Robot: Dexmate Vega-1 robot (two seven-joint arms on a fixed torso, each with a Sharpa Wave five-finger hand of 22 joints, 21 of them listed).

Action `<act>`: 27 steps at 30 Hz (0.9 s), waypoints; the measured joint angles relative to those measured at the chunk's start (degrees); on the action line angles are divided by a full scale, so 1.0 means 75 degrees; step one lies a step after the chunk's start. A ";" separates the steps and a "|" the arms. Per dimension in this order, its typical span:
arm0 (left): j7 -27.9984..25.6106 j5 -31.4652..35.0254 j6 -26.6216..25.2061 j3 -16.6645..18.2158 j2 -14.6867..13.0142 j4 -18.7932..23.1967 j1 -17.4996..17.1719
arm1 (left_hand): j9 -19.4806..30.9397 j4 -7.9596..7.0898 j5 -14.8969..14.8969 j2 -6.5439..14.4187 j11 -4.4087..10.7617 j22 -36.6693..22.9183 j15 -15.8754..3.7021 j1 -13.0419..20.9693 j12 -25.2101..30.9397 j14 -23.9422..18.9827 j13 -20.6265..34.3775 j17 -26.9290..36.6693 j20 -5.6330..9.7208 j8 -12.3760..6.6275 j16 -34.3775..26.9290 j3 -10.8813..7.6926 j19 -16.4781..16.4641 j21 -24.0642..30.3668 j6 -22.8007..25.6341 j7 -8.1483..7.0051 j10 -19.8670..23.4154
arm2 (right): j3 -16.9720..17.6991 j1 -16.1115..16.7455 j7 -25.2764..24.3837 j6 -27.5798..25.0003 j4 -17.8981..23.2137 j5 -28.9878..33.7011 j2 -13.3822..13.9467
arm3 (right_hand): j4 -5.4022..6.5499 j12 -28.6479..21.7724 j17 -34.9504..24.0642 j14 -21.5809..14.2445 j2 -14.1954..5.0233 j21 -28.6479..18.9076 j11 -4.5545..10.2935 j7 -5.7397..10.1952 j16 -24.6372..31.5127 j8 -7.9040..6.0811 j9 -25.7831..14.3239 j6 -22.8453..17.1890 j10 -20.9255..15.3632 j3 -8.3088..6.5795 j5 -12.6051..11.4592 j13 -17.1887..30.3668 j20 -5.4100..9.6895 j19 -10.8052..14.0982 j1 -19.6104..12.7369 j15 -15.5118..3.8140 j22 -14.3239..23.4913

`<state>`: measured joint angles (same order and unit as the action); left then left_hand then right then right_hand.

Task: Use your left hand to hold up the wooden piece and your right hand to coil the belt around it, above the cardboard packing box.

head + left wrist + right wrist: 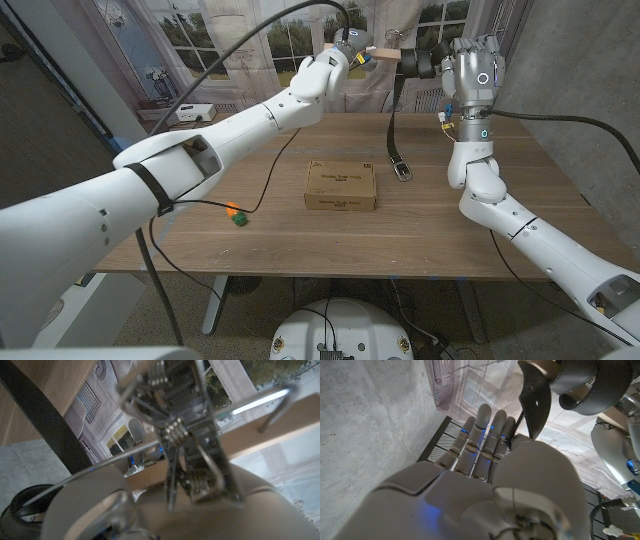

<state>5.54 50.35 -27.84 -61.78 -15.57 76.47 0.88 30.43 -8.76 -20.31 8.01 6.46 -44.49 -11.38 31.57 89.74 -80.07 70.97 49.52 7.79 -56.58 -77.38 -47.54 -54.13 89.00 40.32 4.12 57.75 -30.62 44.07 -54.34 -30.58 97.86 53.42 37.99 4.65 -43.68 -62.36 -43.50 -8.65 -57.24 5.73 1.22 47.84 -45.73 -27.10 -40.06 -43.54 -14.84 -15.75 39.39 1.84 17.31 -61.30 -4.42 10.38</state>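
head view: left hand (352, 50) holds a pale wooden piece (385, 54) high over the brown wooden bench (200, 235), fingers closed on it. a black leather belt (393, 125) hangs from the piece, its buckle end lying on the bench beside the flat cardboard packing box (341, 187). right hand (472, 62) is raised by the piece; i cannot tell its fingers' state here.
left wrist view: blurred fingers (172, 435) clamp the wooden piece (260, 440).
right wrist view: right hand's fingers (482, 435) are straight, side by side, near the belt (535, 400).

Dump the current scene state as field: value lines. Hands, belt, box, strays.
left hand: raised above the table's far side, holds wooden piece
right hand: raised beside the coil, grip unclear
belt: black, coiled at the wooden piece, tail hanging down
buckle: on the wooden table, right of box
cardboard packing box: closed, mid-table
strays: small orange-and-green object, left of box
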 measured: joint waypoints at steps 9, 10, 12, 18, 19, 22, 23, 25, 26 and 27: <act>-0.0135 -0.0034 -0.0167 0.0000 0.0034 0.0081 -0.0008 | -0.0023 0.0000 0.0056 0.0002 0.0024 0.0025 0.0002 -0.0005 0.0000 0.0002 0.0003 0.0000 0.0000 0.0000 0.0000 0.0000 0.0000 -0.0007 0.0000 0.0000 -0.0025 | 0.1124 0.0565 -0.0838 0.1466 -0.0848 0.1063 -0.1107 | -0.0579 0.1317 0.1747 0.0872 0.0248 0.0140 0.0168 0.0513 -0.2259 0.1126 0.0905 0.0514 0.1531 -0.0087 0.0067 -0.1110 -0.0033 0.0186 -0.0143 0.0099 -0.0071; -0.0142 -0.0046 -0.0190 0.0000 0.0034 0.0083 -0.0008 | -0.0023 0.0000 0.0056 0.0001 0.0024 0.0025 0.0002 -0.0005 0.0000 0.0002 0.0003 0.0000 0.0000 -0.0001 0.0000 0.0000 0.0000 -0.0007 0.0000 0.0000 -0.0025 | 0.1352 0.0636 -0.0845 0.1495 -0.0929 0.1086 -0.1313 | -0.0765 0.1525 0.1928 0.1056 0.0403 0.0198 0.0153 0.0526 -0.2517 0.1387 0.1047 0.0545 0.1822 -0.0273 0.0066 -0.1231 -0.0032 0.0186 0.0015 0.0116 -0.0071; -0.0151 -0.0060 -0.0246 0.0005 0.0038 0.0100 -0.0008 | -0.0022 0.0001 0.0072 0.0002 0.0024 0.0025 -0.0024 -0.0005 0.0000 -0.0026 0.0000 -0.0023 0.0000 0.0002 0.0000 0.0001 0.0000 -0.0007 0.0000 0.0001 -0.0025 | 0.1798 0.0757 -0.0974 0.2045 -0.1048 0.1581 -0.1692 | -0.0819 0.1900 0.2181 0.1403 0.0634 0.0322 0.0120 0.1009 -0.2901 0.1855 0.1297 0.1584 0.2302 -0.0274 -0.0040 -0.1443 -0.0076 0.0142 0.0342 0.0150 -0.0071; -0.0156 -0.0118 -0.0333 0.0015 0.0019 0.0213 -0.0006 | -0.0022 0.0001 0.0073 0.0002 0.0024 0.0025 -0.0024 -0.0005 0.0000 -0.0026 0.0000 -0.0016 0.0000 0.0002 0.0000 0.0001 0.0000 -0.0007 0.0000 0.0001 -0.0024 | 0.2662 0.0981 -0.1150 0.3252 -0.1237 0.2736 -0.2335 | -0.0478 0.2940 0.2621 0.2610 0.1129 0.0809 -0.0083 0.0866 -0.3668 0.3215 0.1844 0.3362 0.3762 0.0162 -0.0363 -0.1956 -0.0385 -0.0259 0.1523 0.0242 -0.0071; -0.0149 -0.0127 -0.0361 0.0015 0.0019 0.0213 -0.0006 | -0.0022 0.0001 0.0073 0.0002 0.0024 0.0028 -0.0024 -0.0005 0.0000 -0.0026 0.0000 -0.0013 0.0000 0.0002 0.0000 0.0001 0.0000 -0.0007 0.0000 0.0001 -0.0024 | 0.2852 0.1030 -0.1150 0.3252 -0.1270 0.2736 -0.2479 | -0.0411 0.3056 0.2678 0.2740 0.1182 0.0877 -0.0120 0.0837 -0.3734 0.3359 0.1887 0.3537 0.3926 0.0229 -0.0396 -0.2015 -0.0422 -0.0316 0.1687 0.0247 -0.0071; -0.0119 -0.0142 -0.0395 0.0015 0.0019 0.0213 -0.0006 | -0.0022 0.0001 0.0073 0.0001 0.0023 0.0028 -0.0024 -0.0005 0.0000 -0.0026 0.0000 -0.0002 0.0000 0.0002 0.0000 0.0001 0.0000 -0.0007 0.0001 0.0001 -0.0024 | 0.3111 0.1103 -0.1150 0.3252 -0.1311 0.2736 -0.2670 | -0.0254 0.3348 0.2839 0.3097 0.1355 0.1098 -0.0192 0.0746 -0.3936 0.3758 0.1992 0.4071 0.4326 0.0462 -0.0484 -0.2160 -0.0540 -0.0524 0.2130 0.0261 -0.0071; -0.0109 -0.0146 -0.0409 0.0023 -0.0018 0.0310 -0.0005 | -0.0022 0.0001 0.0073 0.0001 0.0023 0.0028 -0.0024 -0.0005 0.0000 -0.0026 0.0000 -0.0002 0.0000 0.0002 0.0000 0.0001 0.0000 -0.0007 0.0001 0.0001 -0.0024 | 0.3209 0.1133 -0.1212 0.3865 -0.1322 0.3191 -0.2737 | -0.0213 0.3443 0.2896 0.3257 0.1449 0.1187 -0.0202 0.0729 -0.4017 0.3881 0.2011 0.4227 0.4454 0.0559 -0.0516 -0.2206 -0.0565 -0.0627 0.2258 0.0266 -0.0070; -0.0089 -0.0150 -0.0434 0.0024 -0.0042 0.0381 -0.0005 | -0.0022 0.0001 0.0073 0.0001 0.0023 0.0027 -0.0024 -0.0005 0.0000 -0.0026 0.0000 -0.0002 0.0000 0.0002 0.0000 0.0001 0.0000 -0.0007 0.0001 0.0001 -0.0023 | 0.3340 0.1183 -0.1235 0.4132 -0.1337 0.3334 -0.2820 | -0.0066 0.3637 0.3004 0.3536 0.1602 0.1376 -0.0269 0.0669 -0.4155 0.4099 0.2052 0.4451 0.4708 0.0802 -0.0561 -0.2301 -0.0676 -0.0823 0.2679 0.0279 -0.0070; -0.0070 -0.0151 -0.0445 0.0023 -0.0052 0.0408 -0.0005 | -0.0022 0.0001 0.0073 0.0001 0.0023 0.0028 -0.0024 -0.0005 0.0000 -0.0026 -0.0001 -0.0009 0.0000 0.0003 0.0000 0.0001 0.0000 -0.0007 0.0001 0.0001 -0.0023 | 0.3351 0.1183 -0.1243 0.4222 -0.1337 0.3348 -0.2825 | 0.0036 0.3711 0.3055 0.3677 0.1687 0.1472 -0.0325 0.0657 -0.4215 0.4177 0.2052 0.4516 0.4783 0.0911 -0.0595 -0.2345 -0.0735 -0.0929 0.2894 0.0275 -0.0070; -0.0066 -0.0151 -0.0450 0.0023 -0.0052 0.0408 -0.0005 | -0.0022 0.0001 0.0073 0.0001 0.0023 0.0027 -0.0024 -0.0005 0.0000 -0.0025 0.0000 -0.0016 0.0000 0.0003 0.0000 0.0001 0.0000 -0.0007 0.0001 0.0001 -0.0023 | 0.3413 0.1214 -0.1243 0.4222 -0.1340 0.3348 -0.2850 | 0.0124 0.3793 0.3108 0.3793 0.1772 0.1585 -0.0402 0.0660 -0.4285 0.4255 0.2075 0.4594 0.4860 0.1050 -0.0631 -0.2390 -0.0830 -0.1025 0.3133 0.0289 -0.0070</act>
<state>5.04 49.22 -31.21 -61.60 -15.96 79.53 0.84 30.26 -8.76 -19.76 8.02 6.63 -44.29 -11.56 31.54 89.75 -80.26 70.97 49.40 7.79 -56.56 -77.38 -47.53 -54.13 88.95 40.33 4.13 57.57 -5.03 53.17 -63.66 1.08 87.81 78.53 16.62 5.58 -15.23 -39.05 -15.05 4.64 -45.36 2.71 6.17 15.71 -13.81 -11.53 -5.61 -7.09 -6.96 -20.48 21.46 -4.38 9.63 -37.80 -2.25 9.86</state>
